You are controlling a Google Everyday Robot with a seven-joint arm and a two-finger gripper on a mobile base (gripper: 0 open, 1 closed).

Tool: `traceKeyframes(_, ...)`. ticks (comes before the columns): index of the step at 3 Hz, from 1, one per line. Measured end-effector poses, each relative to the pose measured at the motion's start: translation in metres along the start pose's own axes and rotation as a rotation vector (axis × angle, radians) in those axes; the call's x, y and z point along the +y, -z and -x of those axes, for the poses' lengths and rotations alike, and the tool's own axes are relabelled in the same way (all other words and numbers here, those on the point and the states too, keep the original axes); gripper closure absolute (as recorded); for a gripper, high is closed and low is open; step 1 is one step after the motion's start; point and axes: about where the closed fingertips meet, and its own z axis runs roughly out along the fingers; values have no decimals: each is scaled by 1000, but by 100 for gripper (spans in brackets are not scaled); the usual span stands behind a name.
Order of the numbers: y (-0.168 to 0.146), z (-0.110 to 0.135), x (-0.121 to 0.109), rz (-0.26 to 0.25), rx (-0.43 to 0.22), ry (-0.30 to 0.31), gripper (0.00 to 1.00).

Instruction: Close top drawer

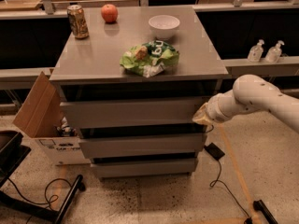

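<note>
The top drawer [133,112] is the wide grey flat front just under the cabinet's top, standing out a little further than the two fronts below it. My gripper [202,116] is at the end of the white arm [254,97] that comes in from the right. It is against the right end of the drawer front.
On the cabinet top [93,59] lie a green chip bag [149,58], a white bowl [164,25], a red apple [109,12] and a soda can [77,21]. A cardboard box [39,111] stands left of the cabinet. Cables and a black adapter [214,150] lie on the floor at right.
</note>
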Motion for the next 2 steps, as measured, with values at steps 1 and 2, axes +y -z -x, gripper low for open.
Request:
traceKeyframes(1,27,8,39,1,4,36,100)
traceKeyframes(2,94,6,122,9,114,140,100)
